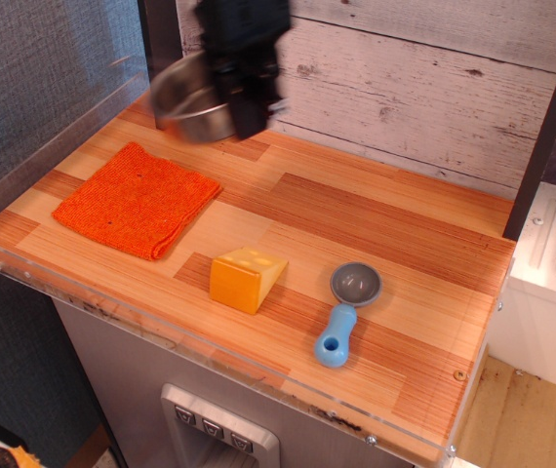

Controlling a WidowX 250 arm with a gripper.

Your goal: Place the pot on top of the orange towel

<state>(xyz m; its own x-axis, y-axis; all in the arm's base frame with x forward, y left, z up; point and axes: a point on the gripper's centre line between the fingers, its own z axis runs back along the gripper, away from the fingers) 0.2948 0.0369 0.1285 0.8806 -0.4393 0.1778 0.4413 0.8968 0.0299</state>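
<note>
The shiny steel pot (188,99) hangs in the air above the back left of the counter, blurred by motion and tilted. My black gripper (242,97) is shut on the pot's right rim and carries it. The orange towel (138,200) lies flat on the left of the wooden counter, below and in front of the pot, with nothing on it. The pot's wire handle is not clear in the blur.
A yellow-orange cheese-like block (247,277) sits at the front middle. A grey scoop with a blue handle (346,310) lies to its right. A dark post (165,44) stands at the back left, close behind the pot. A clear plastic rail (54,136) edges the counter's left side.
</note>
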